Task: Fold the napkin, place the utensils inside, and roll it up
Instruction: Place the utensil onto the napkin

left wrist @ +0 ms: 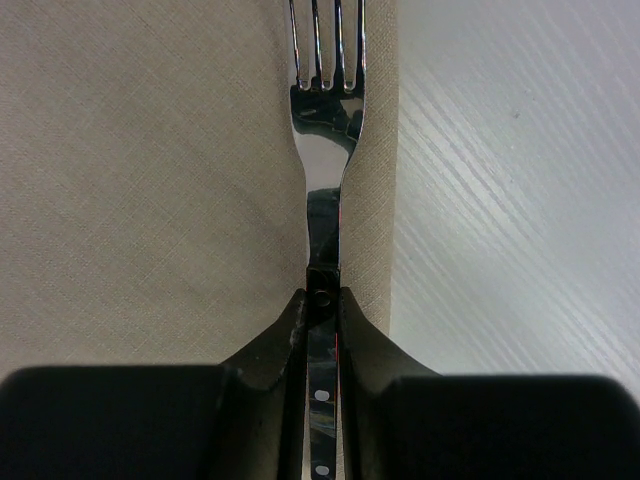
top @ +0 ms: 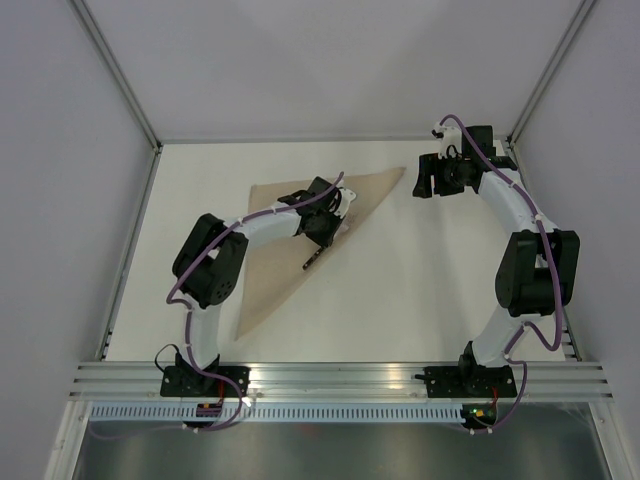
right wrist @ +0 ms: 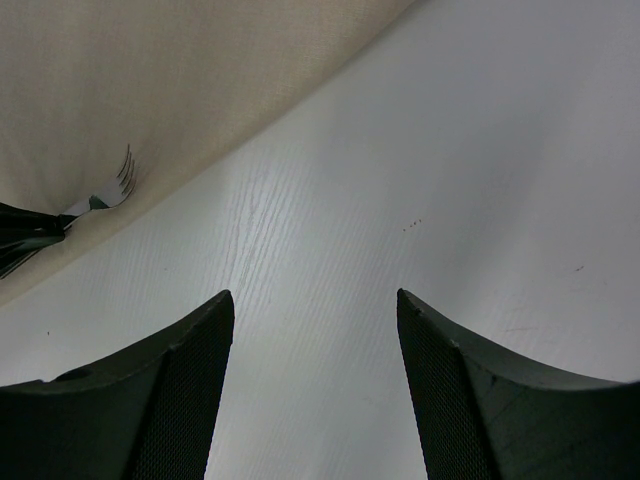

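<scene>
Fork (left wrist: 325, 150), judged stiff, light and slick, was noted pinched at its handle by the left gripper (left wrist: 322, 298), lying just inside the edge of the napkin (left wrist: 150, 180), itself soft and limp, while the right gripper (right wrist: 315, 300) was seen spread, empty, beyond the napkin's corner.

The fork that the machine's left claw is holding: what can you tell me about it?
The fork is shiny silver metal: four slim tines, a narrow neck and a darker handle with small pale rivets. The left claw is shut on that handle, tines pointing away from it. It runs along the edge of the tan napkin, over the cloth, with white table just beyond. Whether it rests on the cloth or hangs just above cannot be told.
</scene>
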